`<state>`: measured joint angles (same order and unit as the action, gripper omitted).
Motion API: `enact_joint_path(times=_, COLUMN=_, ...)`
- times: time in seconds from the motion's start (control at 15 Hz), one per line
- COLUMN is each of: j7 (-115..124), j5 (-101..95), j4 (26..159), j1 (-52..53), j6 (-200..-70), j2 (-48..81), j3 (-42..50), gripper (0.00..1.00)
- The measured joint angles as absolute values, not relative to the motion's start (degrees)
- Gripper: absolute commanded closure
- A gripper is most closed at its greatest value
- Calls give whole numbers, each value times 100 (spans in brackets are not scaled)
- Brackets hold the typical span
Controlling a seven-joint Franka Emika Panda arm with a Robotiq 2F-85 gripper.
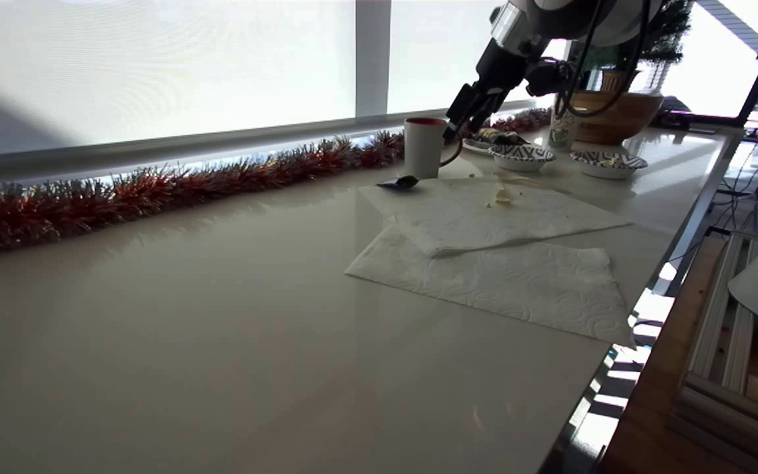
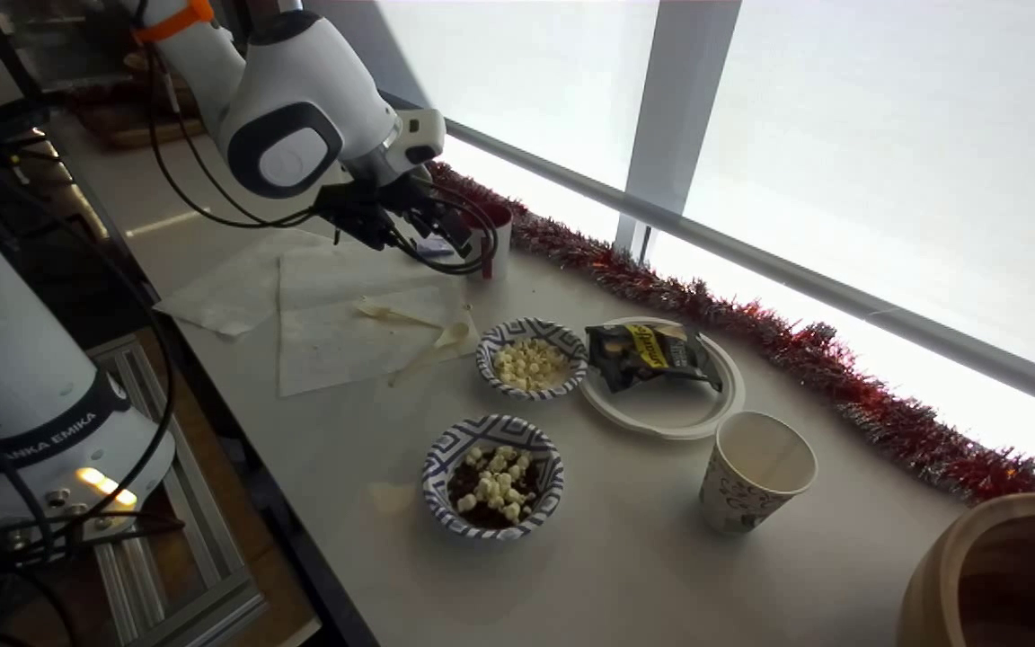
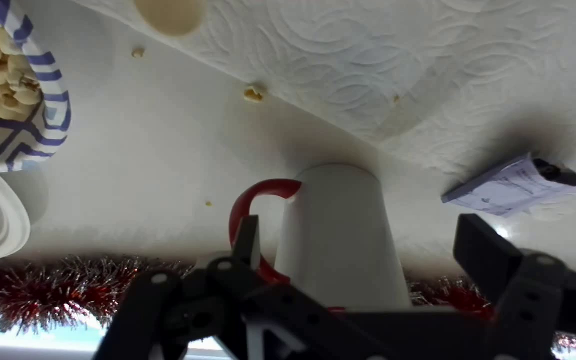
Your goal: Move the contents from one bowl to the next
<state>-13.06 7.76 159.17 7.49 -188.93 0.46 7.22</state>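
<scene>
In an exterior view: popcorn bowl [image 2: 526, 328] and mixed bowl [image 2: 492, 429] stand near each other, presumably to keep the transfer short; popcorn [image 2: 531, 367] in both, over dark filling [image 2: 483, 518] in the latter. Count: two bowls, one fork [image 2: 392, 314], one spoon [image 2: 449, 340].

In an exterior view: two paper towels [image 1: 484, 280], likely laid against spills; one mug [image 1: 423, 151].

Wrist view: claw [image 3: 360, 237] spread wide, nothing held; mug seen in the gap, contact unclear, perhaps so placed for a grasp.

A robot arm [image 2: 338, 85] and metal rails [image 1: 708, 329] suggest a lab.
</scene>
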Motion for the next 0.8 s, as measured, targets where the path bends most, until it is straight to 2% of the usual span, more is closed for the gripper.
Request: enact_joint_path(times=0.8, j7=-2037, j5=771, j4=15872, j1=612, j6=-18878, j2=318, j3=1167, gripper=0)
